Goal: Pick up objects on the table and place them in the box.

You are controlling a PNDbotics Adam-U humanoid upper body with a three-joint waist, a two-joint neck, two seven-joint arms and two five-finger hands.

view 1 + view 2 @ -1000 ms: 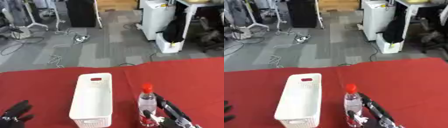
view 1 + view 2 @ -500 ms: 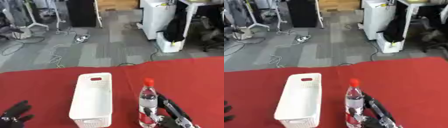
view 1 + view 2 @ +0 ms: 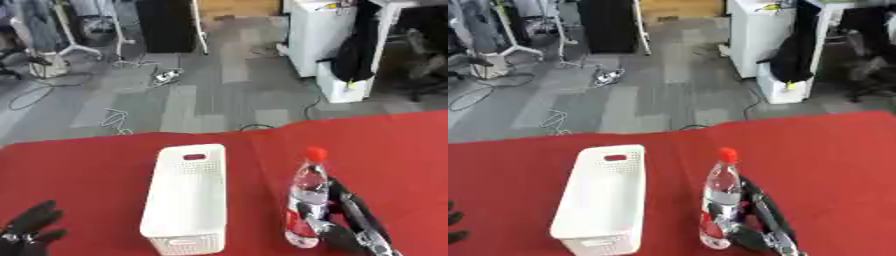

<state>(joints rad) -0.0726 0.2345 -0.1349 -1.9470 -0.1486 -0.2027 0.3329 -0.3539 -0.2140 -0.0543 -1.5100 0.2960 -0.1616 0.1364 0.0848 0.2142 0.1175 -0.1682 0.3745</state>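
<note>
- We hold a clear plastic bottle (image 3: 307,200) with a red cap (image 3: 316,153) upright, just to the right of the white box (image 3: 187,195), which we take as our landmark.
- The bottle carries a red label low on its body; its base looks to be at or just above the red tablecloth (image 3: 87,170), and we cannot tell whether it touches.
- Our right hand (image 3: 347,227) comes up from the lower right, on the side of the bottle away from the box, with fingers and thumb wrapped round the bottle's lower half.
- The box is a long, narrow perforated basket with a handle slot in its far end wall; it lies lengthwise away from us, its open top up, and we see nothing inside it.
- The bottle stands beside the box's nearer half, close to its right wall but apart from it, outside the box.
- Our left hand (image 3: 31,229) hovers far to the left of the box, near the lower left corner, fingers relaxed and spread, holding nothing.
- Beyond the box's far end the cloth-covered table stops at a grey carpeted floor (image 3: 201,95) with cables, stands and white cabinets.
</note>
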